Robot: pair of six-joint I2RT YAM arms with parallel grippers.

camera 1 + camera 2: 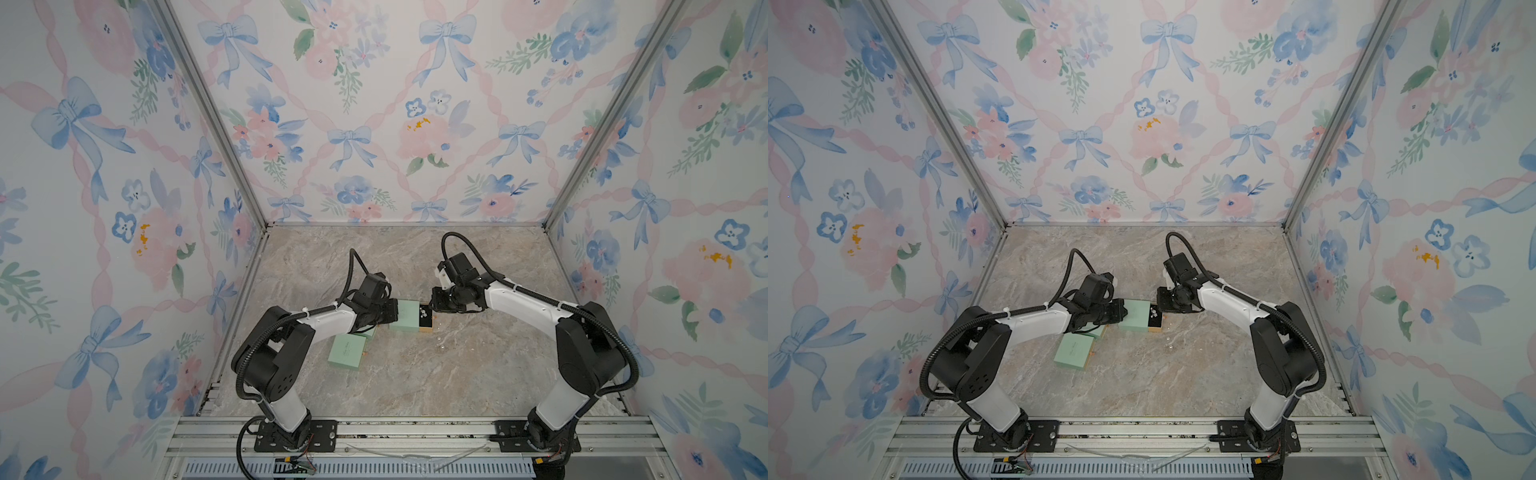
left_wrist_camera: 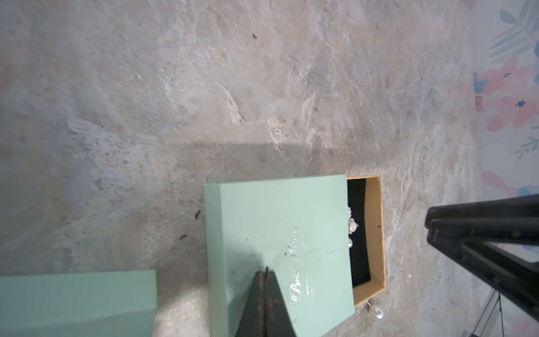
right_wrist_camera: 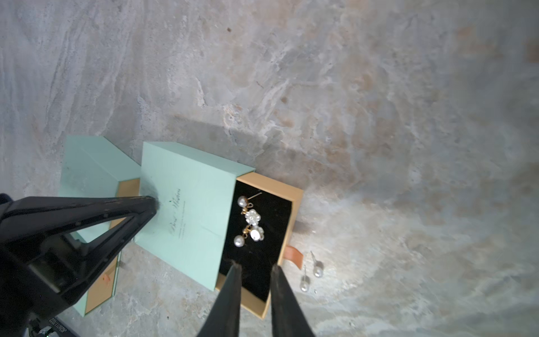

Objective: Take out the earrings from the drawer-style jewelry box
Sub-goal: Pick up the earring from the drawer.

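Hovering over the opened jewelry box (image 1: pixel 409 318).
Pins the mint sleeve (image 3: pixel 186 216) from 9 o'clock in both top views with the left gripper (image 2: pixel 266 270), pinched fully together, gripping nothing, merely pressing its tip on the sleeve's top. Holds the right gripper (image 3: pixel 253 267) at 2 o'clock above the tan drawer (image 3: pixel 294 204) pulled out toward 3 o'clock, fingers a narrow gap apart with nothing between. Shows a cluster of earrings (image 3: pixel 250 220) on the drawer's black lining, just beyond the right fingertips and untouched. Shows two loose earrings (image 3: pixel 318 270) on the marble tabletop (image 3: pixel 379 116) at about 5 o'clock of the drawer, just beside its orange pull tab (image 3: pixel 294 256). Has another mint box (image 1: pixel 347 351) near at 8 o'clock of the sleeve.
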